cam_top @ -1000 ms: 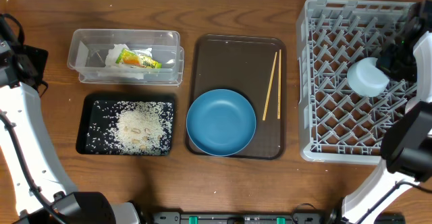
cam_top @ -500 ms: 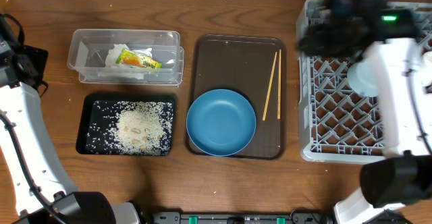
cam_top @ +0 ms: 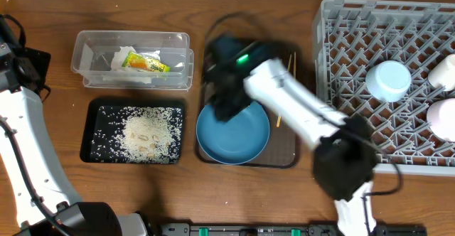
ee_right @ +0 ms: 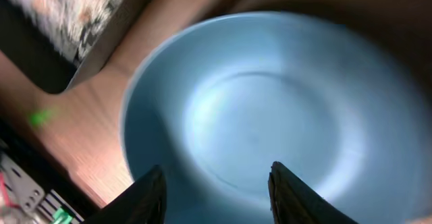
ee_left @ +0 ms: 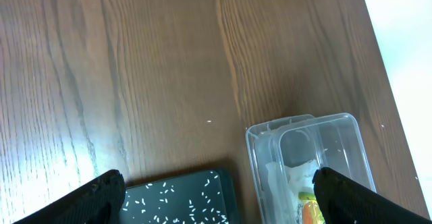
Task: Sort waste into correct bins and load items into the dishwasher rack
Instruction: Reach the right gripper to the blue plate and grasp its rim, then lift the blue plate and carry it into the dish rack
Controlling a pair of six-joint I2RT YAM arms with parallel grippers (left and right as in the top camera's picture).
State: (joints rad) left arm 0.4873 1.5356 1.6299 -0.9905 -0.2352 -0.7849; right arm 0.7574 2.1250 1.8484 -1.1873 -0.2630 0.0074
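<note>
The smooth, round blue plate (cam_top: 232,138) lies on the flat brown tray (cam_top: 249,58) beside wooden chopsticks (cam_top: 286,90). The right gripper (ee_right: 219,193) hangs over it, fingers spread and empty, its arm hiding the rim. By the clear tub (ee_left: 317,156), the left gripper (ee_left: 223,197) gapes wide, empty.

The table (ee_left: 135,62) is seen to be varnished wood, its grain plain under a soft sheen. The tub (ee_left: 300,121) is made of clear, glossy plastic, the rack (cam_top: 334,51) of matt grey plastic. The plate (ee_right: 270,116) is shown smooth and faintly glossy. The chopsticks (cam_top: 293,58) are of pale wood.
</note>
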